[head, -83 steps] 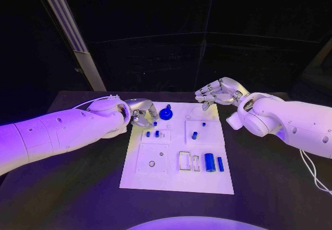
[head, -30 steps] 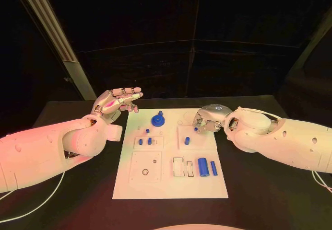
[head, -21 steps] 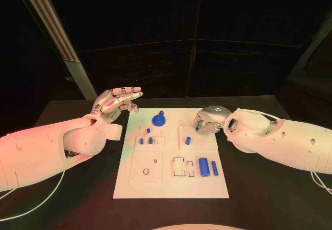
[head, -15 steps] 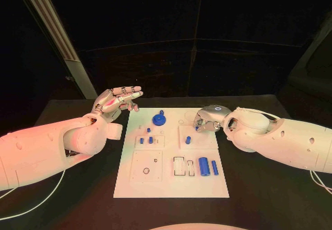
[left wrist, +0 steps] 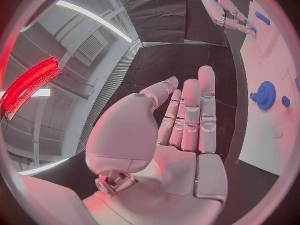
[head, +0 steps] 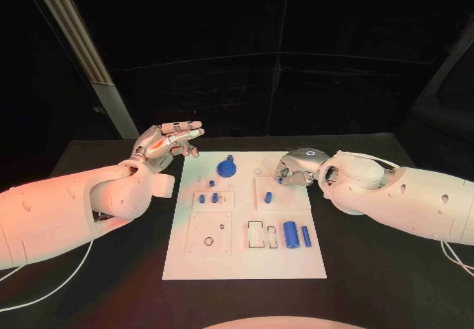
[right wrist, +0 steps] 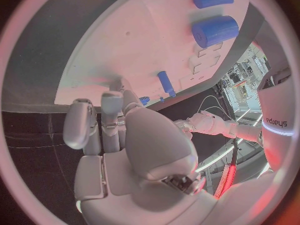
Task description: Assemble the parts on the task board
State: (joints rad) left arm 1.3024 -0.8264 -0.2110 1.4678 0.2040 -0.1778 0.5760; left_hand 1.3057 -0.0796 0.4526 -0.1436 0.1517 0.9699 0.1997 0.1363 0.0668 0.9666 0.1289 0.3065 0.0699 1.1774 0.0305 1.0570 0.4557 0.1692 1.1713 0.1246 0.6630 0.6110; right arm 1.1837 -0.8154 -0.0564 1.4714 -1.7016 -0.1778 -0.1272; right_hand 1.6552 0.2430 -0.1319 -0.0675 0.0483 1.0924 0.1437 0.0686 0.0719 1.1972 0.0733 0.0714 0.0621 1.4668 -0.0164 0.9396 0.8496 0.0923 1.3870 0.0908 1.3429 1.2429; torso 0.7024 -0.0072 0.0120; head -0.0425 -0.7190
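The white task board (head: 242, 264) lies in the middle of the black table. On it are a blue gear with a knob (head: 227, 168), three small blue pegs (head: 207, 198), a lone peg (head: 268, 199), a thick blue cylinder (head: 292, 233) and a thin one (head: 306, 236). My left hand (head: 168, 140) is raised beyond the board's far left corner, fingers fairly straight and close together, palm (left wrist: 181, 160) bare. My right hand (head: 299, 168) hangs knuckles-up over the board's far right part, fingers pointing down at it. Its fingers (right wrist: 103, 120) lie side by side closed on a small blue peg.
Two white rectangular inserts (head: 263, 234) sit left of the thick cylinder, and a small ring (head: 208, 241) lies in the near left block. A pale pillar (head: 94, 75) stands behind the table at far left. Bare black table (head: 385, 274) flanks the board.
Since 2.8 s ago my left hand has lifted off the pegs and opened slightly, and my right hand has come down over the far right of the board. Over the last second both hardly moved.
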